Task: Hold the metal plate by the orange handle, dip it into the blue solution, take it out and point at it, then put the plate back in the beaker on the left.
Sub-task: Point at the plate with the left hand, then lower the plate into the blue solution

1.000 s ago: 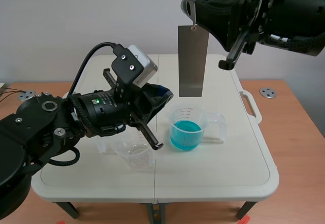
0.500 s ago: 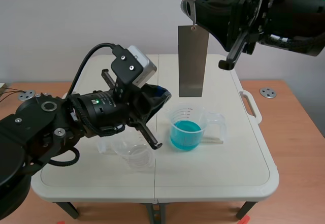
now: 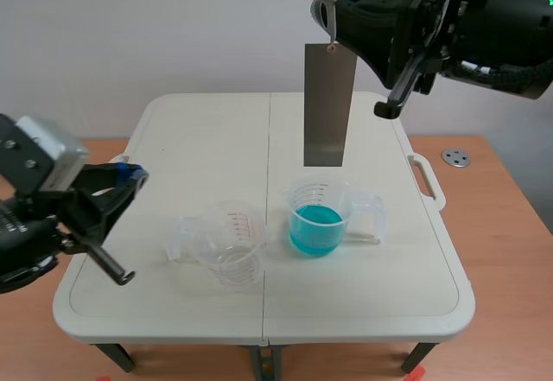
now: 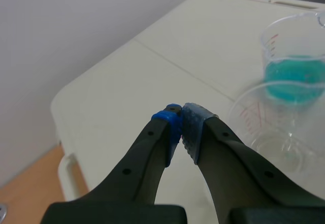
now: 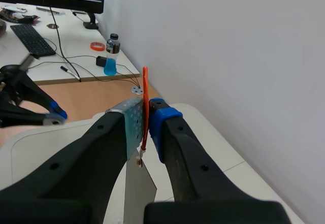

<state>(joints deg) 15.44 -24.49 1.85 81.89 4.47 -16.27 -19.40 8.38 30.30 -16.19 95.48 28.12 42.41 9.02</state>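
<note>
My right hand hangs high over the far side of the table, its 2 fingers pinching the orange handle. The metal plate dangles upright below it, its lower edge above and clear of the beaker of blue solution. Just left of that beaker stands the empty clear beaker. My left hand, pads pressed together, sits low by the table's left edge, well apart from both beakers.

In the right wrist view my own fingers hide most of the plate. Beyond them I make out a keyboard and a small bottle on another table. The scene view cuts off most of my left arm.
</note>
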